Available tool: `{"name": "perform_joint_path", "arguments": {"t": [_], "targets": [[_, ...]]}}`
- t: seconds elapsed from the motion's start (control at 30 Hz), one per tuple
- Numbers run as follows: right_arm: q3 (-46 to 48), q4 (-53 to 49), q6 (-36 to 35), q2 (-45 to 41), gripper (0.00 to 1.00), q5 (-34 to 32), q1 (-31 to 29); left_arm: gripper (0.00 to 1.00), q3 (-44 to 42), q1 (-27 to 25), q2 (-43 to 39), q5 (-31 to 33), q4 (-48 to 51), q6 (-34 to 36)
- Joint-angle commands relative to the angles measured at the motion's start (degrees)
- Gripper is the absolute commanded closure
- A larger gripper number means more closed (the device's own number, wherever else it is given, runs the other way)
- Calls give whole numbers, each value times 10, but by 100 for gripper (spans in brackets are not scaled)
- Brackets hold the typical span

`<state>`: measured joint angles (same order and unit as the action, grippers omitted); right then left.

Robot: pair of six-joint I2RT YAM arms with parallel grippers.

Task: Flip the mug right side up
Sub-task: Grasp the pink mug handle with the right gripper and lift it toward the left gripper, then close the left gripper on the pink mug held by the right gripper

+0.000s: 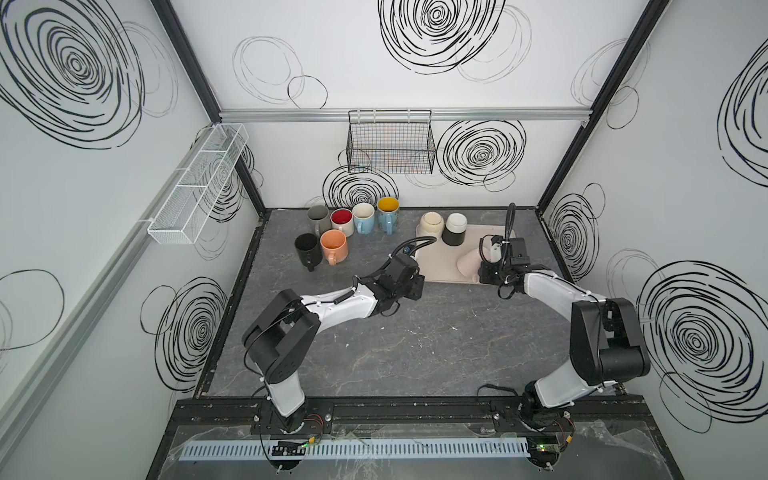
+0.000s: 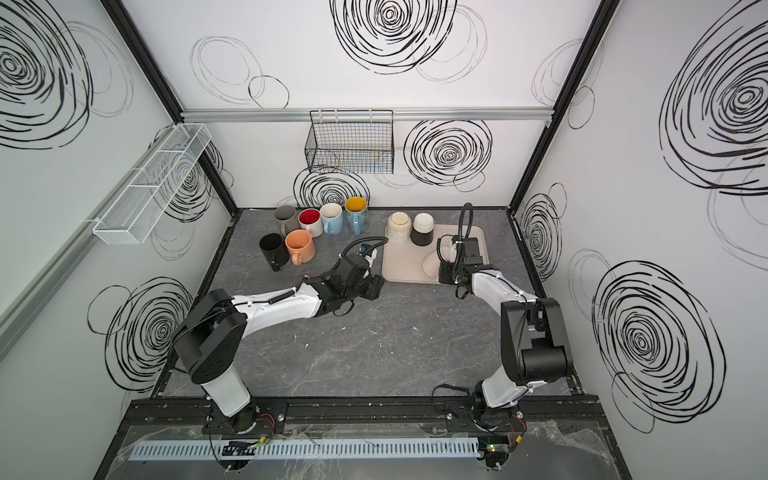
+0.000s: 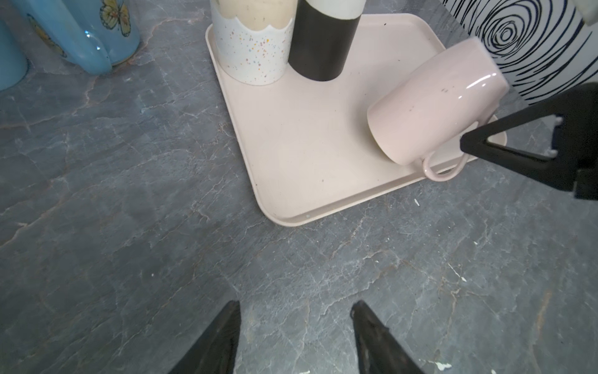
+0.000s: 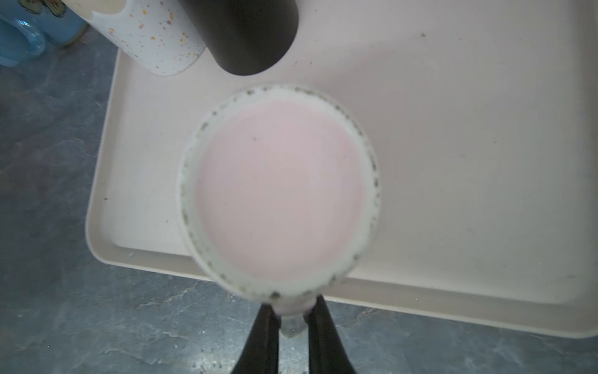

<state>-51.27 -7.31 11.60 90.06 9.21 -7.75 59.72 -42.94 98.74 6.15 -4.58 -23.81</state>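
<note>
Right gripper [image 4: 293, 311] clamped on handle [image 3: 443, 168] of pink mug [image 3: 433, 107]; mug tilted, just ahead of jaws, over tray [image 3: 291, 181]. Flip partway: uprighting, set-down not yet done. Left gripper [image 3: 296, 311] open, empty, well apart.

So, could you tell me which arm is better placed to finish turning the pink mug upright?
The right, I'd say. The right gripper is shut on the handle of the pink mug, which is tilted over the tray. The left gripper is open and empty above the table, short of the tray.
</note>
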Motion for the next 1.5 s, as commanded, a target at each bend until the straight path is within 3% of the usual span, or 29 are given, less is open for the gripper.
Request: {"name": "perform_joint_path", "arguments": {"t": [0.0,0.13,0.3,0.53,0.87,1.13,1.47], "targets": [[15,86,59,-32,100,73,-2,40,-35,6,-44,-16,-72,-41],[37,135,75,-54,100,141,-2,38,-78,11,-75,-20,-120,-61],[41,150,96,-80,100,170,-3,34,-128,17,-115,-25,-190,-74],[52,210,161,-124,100,237,-14,30,-171,33,-136,-93,-306,-111],[40,317,242,-152,100,337,-78,27,-221,66,-157,-192,-488,-192],[32,382,285,-151,100,352,-131,27,-223,82,-142,-230,-556,-252],[39,426,322,-150,100,344,-145,29,-230,88,-104,-230,-596,-310]]}}
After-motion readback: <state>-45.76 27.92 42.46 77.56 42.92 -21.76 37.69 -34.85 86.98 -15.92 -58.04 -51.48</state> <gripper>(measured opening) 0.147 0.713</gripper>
